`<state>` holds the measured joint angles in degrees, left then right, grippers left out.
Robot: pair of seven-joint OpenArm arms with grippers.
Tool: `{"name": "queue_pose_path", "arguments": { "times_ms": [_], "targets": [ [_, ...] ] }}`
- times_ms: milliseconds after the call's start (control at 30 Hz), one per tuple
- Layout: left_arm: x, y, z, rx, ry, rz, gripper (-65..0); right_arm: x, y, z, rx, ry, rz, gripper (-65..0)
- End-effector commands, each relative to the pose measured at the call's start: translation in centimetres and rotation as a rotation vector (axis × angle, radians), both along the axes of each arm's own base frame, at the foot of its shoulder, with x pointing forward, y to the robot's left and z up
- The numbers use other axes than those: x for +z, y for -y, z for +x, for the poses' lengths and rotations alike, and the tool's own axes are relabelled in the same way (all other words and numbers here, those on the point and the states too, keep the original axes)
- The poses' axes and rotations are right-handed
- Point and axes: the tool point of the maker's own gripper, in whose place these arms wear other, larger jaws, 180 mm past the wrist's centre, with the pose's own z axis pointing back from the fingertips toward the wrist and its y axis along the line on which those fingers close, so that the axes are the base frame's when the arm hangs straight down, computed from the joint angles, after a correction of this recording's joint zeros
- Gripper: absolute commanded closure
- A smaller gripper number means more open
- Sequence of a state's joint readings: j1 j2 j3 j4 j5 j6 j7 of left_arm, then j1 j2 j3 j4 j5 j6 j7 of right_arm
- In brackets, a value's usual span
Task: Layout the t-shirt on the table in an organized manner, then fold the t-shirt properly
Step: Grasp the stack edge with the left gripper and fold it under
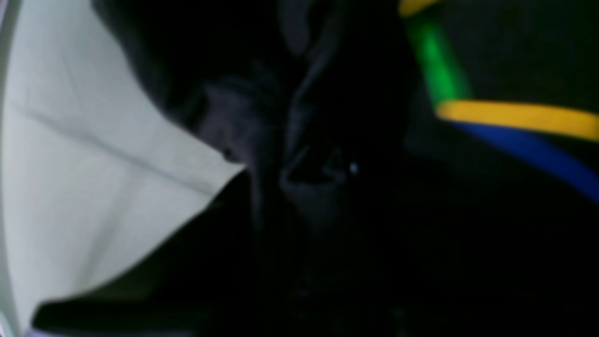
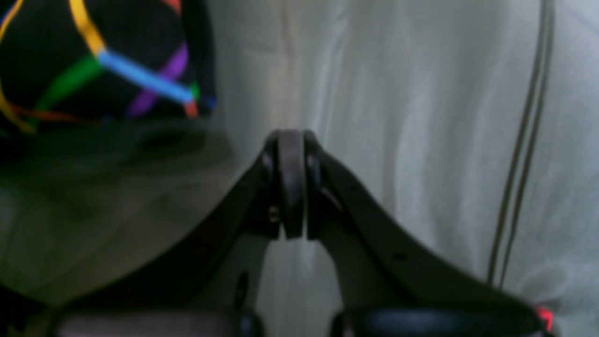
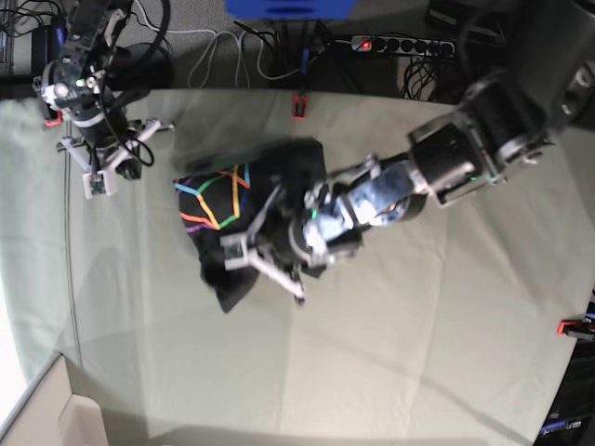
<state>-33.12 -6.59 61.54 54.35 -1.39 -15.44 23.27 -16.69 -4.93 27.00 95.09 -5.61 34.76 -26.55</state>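
Beyond the counter's far edge: black power strip (image 3: 402,44) with a lit red switch, lying past the far right part. White and black cables (image 3: 244,58) loop on the floor past the far middle. Blue object (image 3: 289,7), cut off by the frame top. Cardboard box (image 3: 51,418) at the near left corner, partly out of frame.

Left end effector (image 3: 244,249) lost in the blurred, dark t-shirt (image 1: 327,196) folds.

power strip (image 3: 404,44), tangled cables (image 3: 232,56), grey floor
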Motion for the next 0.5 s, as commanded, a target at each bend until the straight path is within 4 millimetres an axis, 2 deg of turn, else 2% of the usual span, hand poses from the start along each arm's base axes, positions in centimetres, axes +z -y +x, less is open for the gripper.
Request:
{"name": "queue_pose_path", "arguments": {
  "times_ms": [0,100,233,333,467],
  "targets": [
    [1.8,0.7,2.2,0.040,0.042,-0.043,0.0,0.9,-0.3,0.7,0.003,0.044,0.014,0.0],
    [2.9,1.0,4.1,0.112,0.054,-0.089,0.0,0.8,-0.6,0.8,0.008,0.042,0.017,0.0],
    [3.3,1.7,4.5,0.055,0.126,-0.081,0.0,0.8,-0.6,0.8,0.010,0.042,0.018,0.0],
    [3.1,1.9,4.7,0.015,0.174,-0.032,0.0,0.8,-0.6,0.8,0.010,0.044,0.018,0.0],
    [1.8,1.0,4.9,0.003,0.197,0.054,-0.4,0.8,-0.6,0.8,0.010,0.044,0.018,0.0]
  ]
}}
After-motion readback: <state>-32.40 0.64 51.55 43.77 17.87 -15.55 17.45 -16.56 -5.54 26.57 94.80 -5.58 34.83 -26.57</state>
